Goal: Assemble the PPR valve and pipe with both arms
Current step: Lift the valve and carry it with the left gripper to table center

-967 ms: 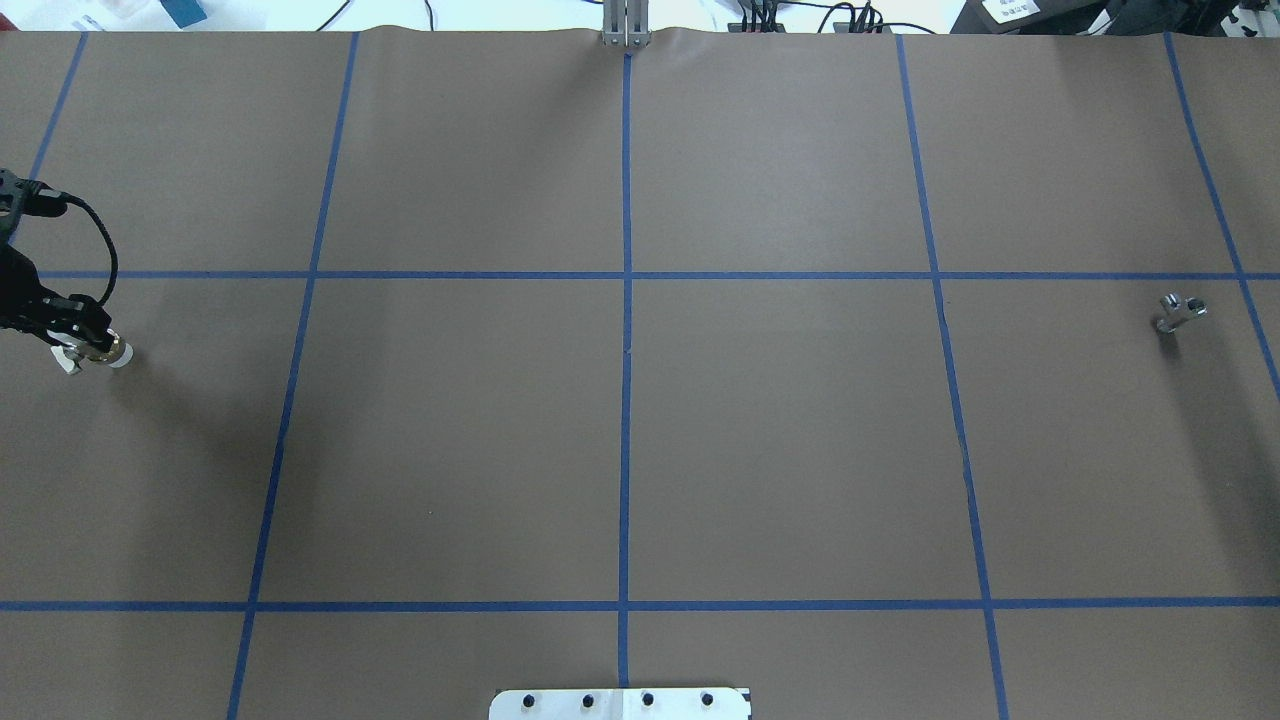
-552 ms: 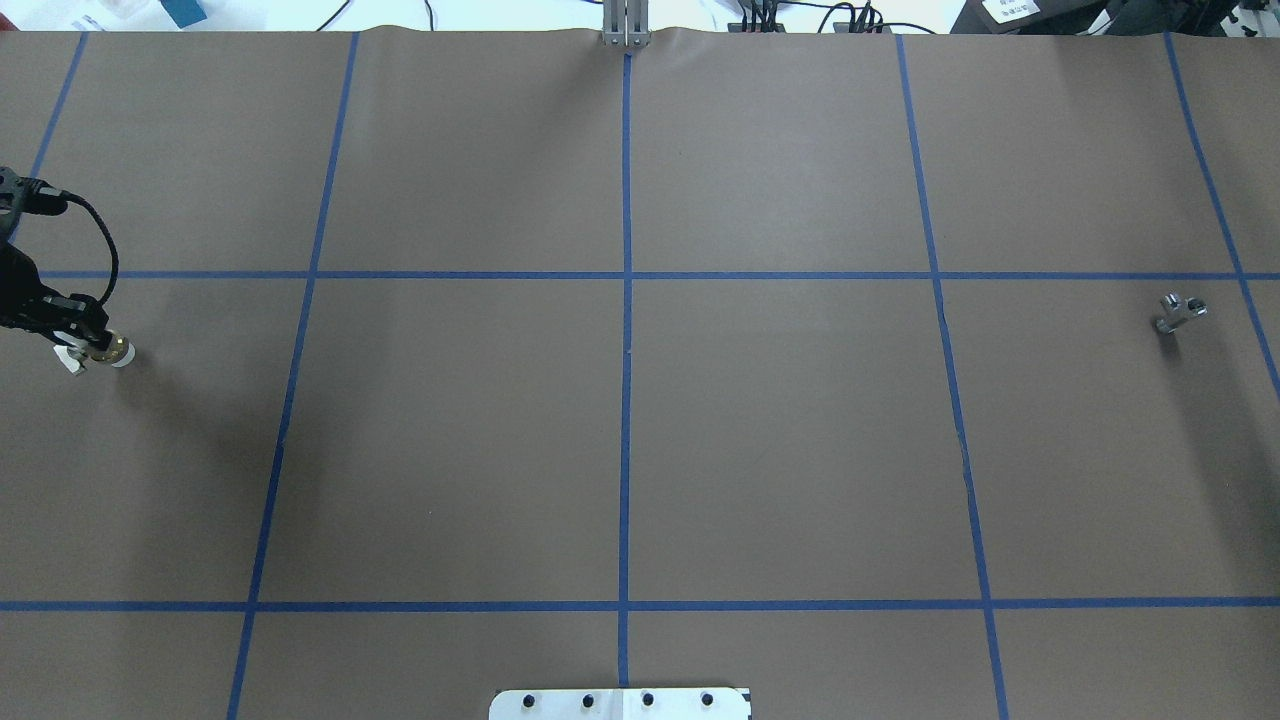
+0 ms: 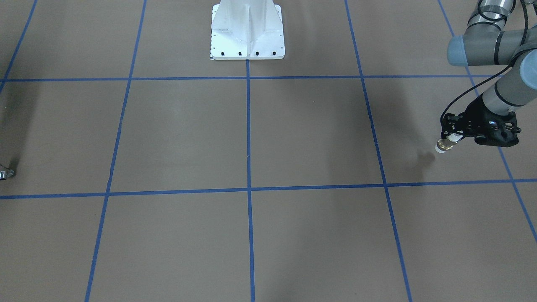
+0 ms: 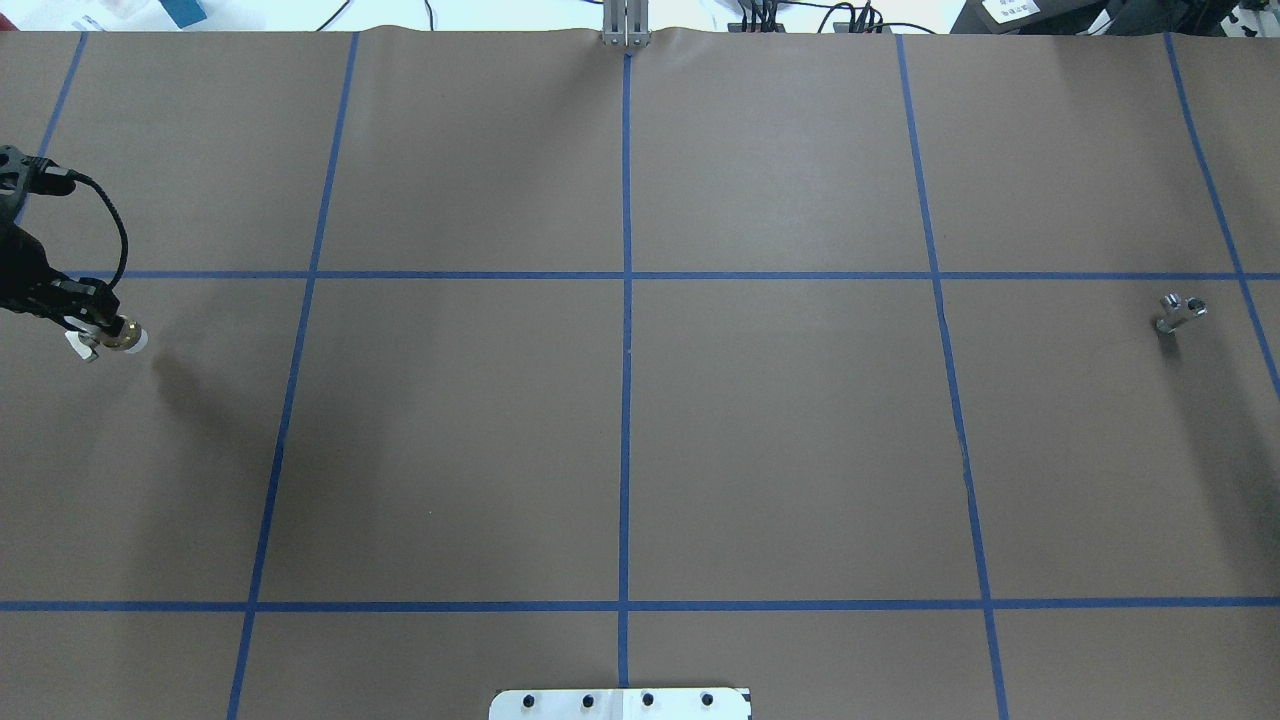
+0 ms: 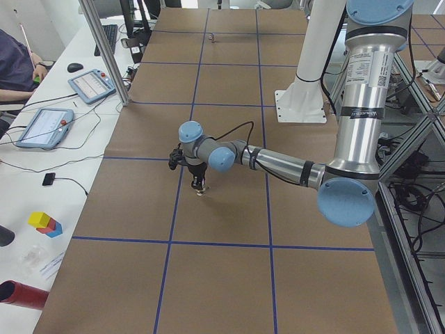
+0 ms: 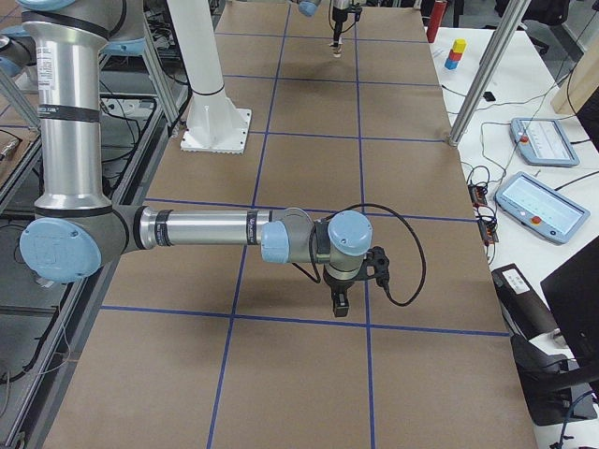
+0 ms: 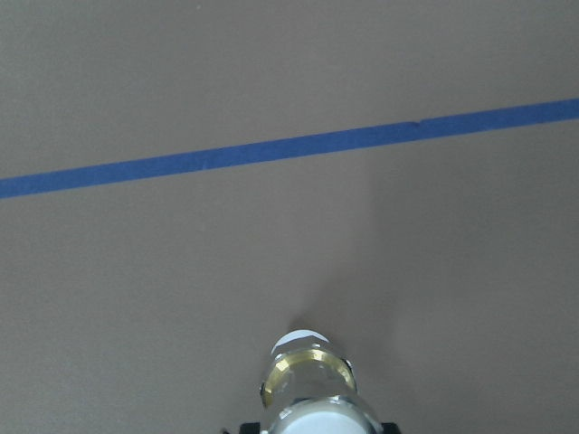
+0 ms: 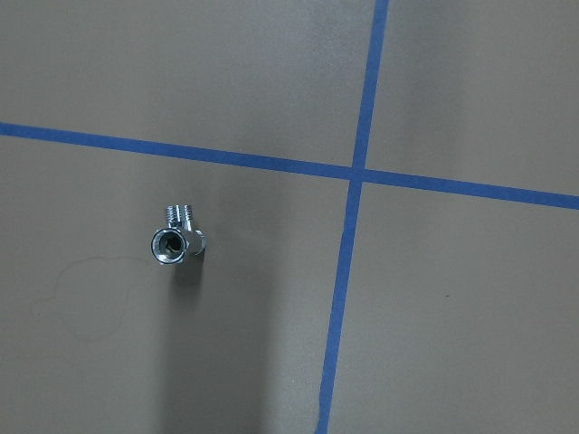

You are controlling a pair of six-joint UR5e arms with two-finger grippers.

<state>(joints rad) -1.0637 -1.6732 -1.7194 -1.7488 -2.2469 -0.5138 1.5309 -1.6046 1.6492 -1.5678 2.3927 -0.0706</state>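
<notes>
PPR valve, one short brass cylinder with white plastic ends, hangs just above the brown desk at its left edge. The left pincer grasps it, and its long axis juts past the fingertips. One shiny silver pipe lies well apart at the far right, beneath the right pincer, which is empty, though whether it is open or closed I cannot tell.

Six cams, one taped table

The front cam looks steeply down toward the white pedestal, and the overhead looks the opposite way from behind it. Side cams shoot along the table from each end. Wrist cams stare down, close: left on the PPR valve, right on the pipe, both also in overhead.
</notes>
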